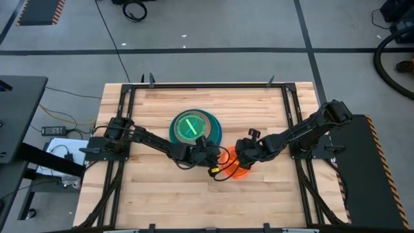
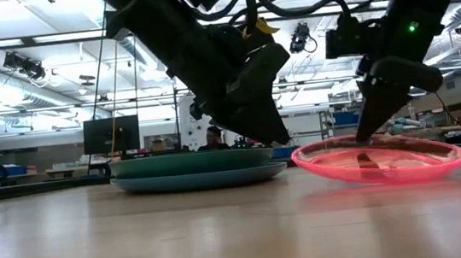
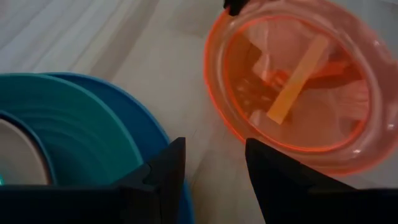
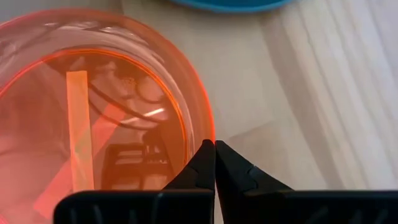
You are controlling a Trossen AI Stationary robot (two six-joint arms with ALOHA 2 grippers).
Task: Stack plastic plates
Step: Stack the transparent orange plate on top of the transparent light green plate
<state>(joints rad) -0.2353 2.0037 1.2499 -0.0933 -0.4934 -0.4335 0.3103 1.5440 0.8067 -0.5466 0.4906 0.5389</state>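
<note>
The stack [image 1: 194, 127] sits at mid-table: a blue plate [image 3: 140, 134] at the bottom, a teal plate [image 3: 68, 124] on it, smaller plates nested above, lime on top. Your left gripper [image 1: 208, 154] hovers low between the stack and the orange plate [image 2: 379, 158], jaws spread and empty. The orange plate is tilted, its left side off the table, just right of the stack, apart from it. Your right gripper [image 4: 214, 163] is at the plate's near rim, fingers pressed together; whether they pinch the rim cannot be told. The step in hand appears to be picking up the orange plate, the last one off the stack. Next, get a firm hold on its rim, lift it level, carry it over the stack, and lower it centred.
</note>
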